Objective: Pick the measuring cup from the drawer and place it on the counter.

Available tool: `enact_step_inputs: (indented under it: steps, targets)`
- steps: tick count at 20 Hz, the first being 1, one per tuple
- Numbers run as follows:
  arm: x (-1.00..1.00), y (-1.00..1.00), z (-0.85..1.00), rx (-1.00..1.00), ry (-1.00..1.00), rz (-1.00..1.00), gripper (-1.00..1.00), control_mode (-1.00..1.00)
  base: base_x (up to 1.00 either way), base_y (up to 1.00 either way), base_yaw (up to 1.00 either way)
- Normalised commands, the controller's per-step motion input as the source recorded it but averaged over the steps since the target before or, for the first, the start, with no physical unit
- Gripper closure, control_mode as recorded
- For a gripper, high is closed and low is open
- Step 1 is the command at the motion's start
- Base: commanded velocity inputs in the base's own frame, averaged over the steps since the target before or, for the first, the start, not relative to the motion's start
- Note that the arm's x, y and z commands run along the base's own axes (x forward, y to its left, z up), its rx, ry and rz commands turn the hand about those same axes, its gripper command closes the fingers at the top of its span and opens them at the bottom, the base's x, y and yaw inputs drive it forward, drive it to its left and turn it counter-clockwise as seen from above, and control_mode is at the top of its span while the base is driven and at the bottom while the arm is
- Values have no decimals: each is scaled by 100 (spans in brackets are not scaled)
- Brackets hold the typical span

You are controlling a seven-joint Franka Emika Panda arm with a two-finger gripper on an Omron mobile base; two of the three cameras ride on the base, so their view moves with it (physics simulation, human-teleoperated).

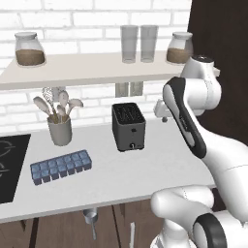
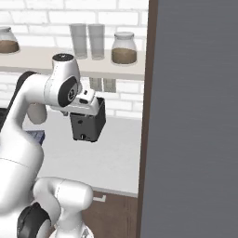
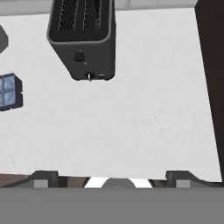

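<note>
The measuring cup [image 1: 90,216], small and shiny grey, lies in the brown drawer [image 1: 58,231] just below the counter's front edge, its thin handle pointing toward me. My gripper [image 1: 162,112] hangs high over the right part of the pale counter [image 1: 145,169], beside the toaster and far above the cup. In the hand view the gripper [image 3: 111,179] looks down on bare counter [image 3: 131,122], its two fingertips [image 3: 43,178] spread wide with nothing between them. The cup is apart from the gripper.
A dark toaster [image 1: 128,126] stands mid-counter, with a blue ice tray [image 1: 61,166] and a grey crock of spoons [image 1: 59,130] to its left. A black stovetop [image 1: 9,169] lies far left. A shelf [image 1: 87,68] holds jars and glasses. A tall dark cabinet [image 2: 195,116] walls the right.
</note>
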Motion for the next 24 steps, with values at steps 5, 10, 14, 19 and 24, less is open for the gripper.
enact_step_inputs:
  steps: [5, 10, 14, 19, 24]
  targets:
    - [-45, 0, -54, -1, 7, 0, -100, -100, 0, 0, 0]
    - [-25, 0, -63, 0, 9, 0, -100, -100, 0, 0, 0]
    - [-13, 0, -61, 0, 10, 2, -100, -100, 0, 0, 0]
    - [-24, 0, -40, 0, 4, 7, -100, -100, 0, 0, 0]
    - [-19, 0, -24, 0, 2, 15, -100, -100, 0, 0, 0]
